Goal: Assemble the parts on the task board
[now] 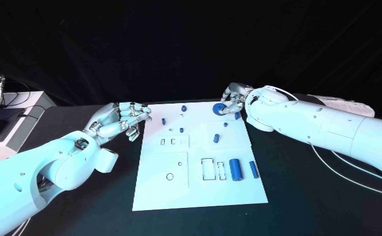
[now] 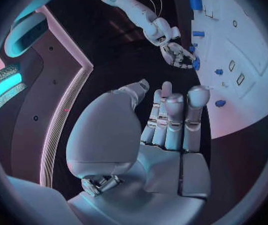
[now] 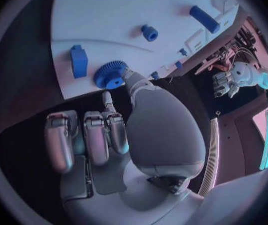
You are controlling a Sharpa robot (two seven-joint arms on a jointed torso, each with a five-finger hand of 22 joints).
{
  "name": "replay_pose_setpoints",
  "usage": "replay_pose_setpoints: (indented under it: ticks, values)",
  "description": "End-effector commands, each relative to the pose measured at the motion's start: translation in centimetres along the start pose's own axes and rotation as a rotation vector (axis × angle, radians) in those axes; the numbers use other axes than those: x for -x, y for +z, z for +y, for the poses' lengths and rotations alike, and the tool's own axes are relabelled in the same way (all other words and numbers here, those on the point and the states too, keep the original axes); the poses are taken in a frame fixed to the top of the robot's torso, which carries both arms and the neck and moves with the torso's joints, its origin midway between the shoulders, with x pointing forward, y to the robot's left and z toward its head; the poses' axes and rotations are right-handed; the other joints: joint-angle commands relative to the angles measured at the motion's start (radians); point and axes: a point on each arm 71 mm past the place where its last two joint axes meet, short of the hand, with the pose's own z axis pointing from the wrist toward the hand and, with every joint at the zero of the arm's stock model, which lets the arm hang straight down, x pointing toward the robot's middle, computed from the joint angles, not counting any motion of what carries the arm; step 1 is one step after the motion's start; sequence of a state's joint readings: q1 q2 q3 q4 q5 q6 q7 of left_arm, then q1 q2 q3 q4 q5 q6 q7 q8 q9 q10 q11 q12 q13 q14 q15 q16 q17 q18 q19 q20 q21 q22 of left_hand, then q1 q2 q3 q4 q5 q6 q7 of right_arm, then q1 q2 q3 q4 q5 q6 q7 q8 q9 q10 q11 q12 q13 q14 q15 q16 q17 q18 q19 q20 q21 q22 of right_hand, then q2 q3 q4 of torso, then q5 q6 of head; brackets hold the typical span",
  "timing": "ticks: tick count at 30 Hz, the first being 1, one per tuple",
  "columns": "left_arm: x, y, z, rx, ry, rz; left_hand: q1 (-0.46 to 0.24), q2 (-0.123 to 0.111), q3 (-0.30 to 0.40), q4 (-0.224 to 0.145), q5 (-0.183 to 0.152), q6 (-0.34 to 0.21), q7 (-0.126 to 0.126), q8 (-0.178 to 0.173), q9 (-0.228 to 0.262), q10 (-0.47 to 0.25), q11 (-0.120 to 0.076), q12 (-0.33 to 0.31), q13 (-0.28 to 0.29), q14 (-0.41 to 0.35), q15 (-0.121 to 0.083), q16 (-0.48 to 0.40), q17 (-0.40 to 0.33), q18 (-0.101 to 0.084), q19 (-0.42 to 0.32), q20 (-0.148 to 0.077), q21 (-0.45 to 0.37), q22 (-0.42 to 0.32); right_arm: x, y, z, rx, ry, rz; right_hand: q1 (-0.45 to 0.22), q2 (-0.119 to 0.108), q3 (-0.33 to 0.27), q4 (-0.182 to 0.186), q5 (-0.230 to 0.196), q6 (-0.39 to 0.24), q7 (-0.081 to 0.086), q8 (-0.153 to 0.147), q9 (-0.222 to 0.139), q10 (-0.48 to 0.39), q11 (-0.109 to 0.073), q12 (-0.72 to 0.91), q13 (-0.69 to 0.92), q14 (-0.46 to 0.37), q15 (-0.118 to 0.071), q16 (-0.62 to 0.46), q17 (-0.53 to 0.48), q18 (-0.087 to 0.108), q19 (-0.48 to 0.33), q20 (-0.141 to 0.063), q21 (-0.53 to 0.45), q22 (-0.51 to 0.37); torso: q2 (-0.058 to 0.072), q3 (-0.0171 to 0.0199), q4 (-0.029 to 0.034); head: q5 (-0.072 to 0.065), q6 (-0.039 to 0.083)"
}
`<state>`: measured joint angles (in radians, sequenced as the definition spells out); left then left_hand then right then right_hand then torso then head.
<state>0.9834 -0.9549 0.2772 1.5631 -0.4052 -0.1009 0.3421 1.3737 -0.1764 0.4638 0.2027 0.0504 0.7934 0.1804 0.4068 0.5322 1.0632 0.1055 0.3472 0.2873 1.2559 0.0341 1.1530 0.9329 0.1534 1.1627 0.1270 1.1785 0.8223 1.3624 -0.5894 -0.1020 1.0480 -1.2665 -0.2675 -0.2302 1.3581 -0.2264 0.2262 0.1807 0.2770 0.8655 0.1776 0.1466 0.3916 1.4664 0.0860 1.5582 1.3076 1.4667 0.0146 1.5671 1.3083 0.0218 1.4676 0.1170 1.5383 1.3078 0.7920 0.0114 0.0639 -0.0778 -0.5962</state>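
In the middle of the black table, the white board is lying with its short edges toward and away from the robot, and most of the blue parts are resting loose on it. The right hand is reaching over the board's far right corner, and its fingers are touching a blue gear; whether the gear is being pinched and lifted or only pressed against the board, I cannot tell. The left hand is hovering just off the board's left edge near the far corner, fingers apart and holding nothing.

Near the board's right edge, toward the near end, a thick blue cylinder and a thinner blue pin are lying side by side next to outlined slots. A small blue block is sitting just beside the gear, and a small blue knob a little further in.

The step in hand looks to be picking up the gear. Judging by this, the next move is calling for a firm grip on its toothed rim, then carrying it to whichever seat fits it.
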Motion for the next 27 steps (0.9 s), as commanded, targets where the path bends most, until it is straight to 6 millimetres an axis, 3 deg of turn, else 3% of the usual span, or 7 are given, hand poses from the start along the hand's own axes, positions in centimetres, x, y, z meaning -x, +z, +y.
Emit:
replay_pose_setpoints:
  ticks: [1, 19, 27]
  values:
    - [-0.18, 0.05, -0.07, -0.009, -0.013, 0.015, -0.005, 0.006, 0.007, 0.001, 0.0, -0.007, -0.001, -0.003, -0.001, -0.004, -0.001, -0.004, -0.001, -0.005, -0.002, -0.003, 0.002, -0.013, -0.005, 0.0, 0.002, 0.002, -0.36, 0.0, -0.06, -0.007, -0.009, 0.037, 0.0, 0.009, -0.006, 0.002, 0.001, -0.003, 0.001, 0.003, 0.0, 0.093, 0.01, 0.004, 0.249, 0.104, 0.008, 0.004, 0.262, -0.013, 0.083, 0.009, 0.007, 0.231, 0.0, 0.0008, 0.0, 0.002, -0.002]
    - [-0.14, 0.06, 0.02, -0.006, -0.013, 0.013, -0.005, 0.006, 0.007, 0.001, 0.0, -0.007, -0.001, -0.003, -0.001, -0.004, -0.001, -0.004, -0.001, -0.005, -0.002, -0.003, 0.002, -0.013, -0.005, 0.0, 0.002, 0.002, -0.5, 0.08, 0.2, 0.004, 0.004, 0.027, 0.009, 0.024, -0.001, 0.012, 0.002, 0.008, -0.001, 0.012, 0.003, 0.097, 0.009, 0.007, 0.254, 0.104, 0.008, 0.004, 0.262, -0.014, 0.085, 0.01, 0.009, 0.235, 0.001, 0.0007, -0.0003, 0.003, -0.006]
    - [-0.08, 0.09, 0.1, 0.0, -0.013, 0.012, -0.005, 0.007, 0.011, 0.0, 0.0, -0.006, -0.001, -0.005, -0.002, -0.003, -0.001, -0.005, -0.002, -0.004, -0.002, -0.004, 0.0, -0.013, -0.005, 0.001, 0.003, 0.004, -0.46, 0.09, 0.29, 0.008, 0.02, 0.018, -0.007, 0.041, 0.007, 0.045, 0.024, 0.036, -0.008, 0.028, 0.008, 0.104, 0.003, 0.012, 0.262, 0.104, 0.003, 0.004, 0.262, -0.014, 0.086, 0.006, 0.011, 0.237, 0.0, 0.0006, 0.0001, 0.004, -0.009]
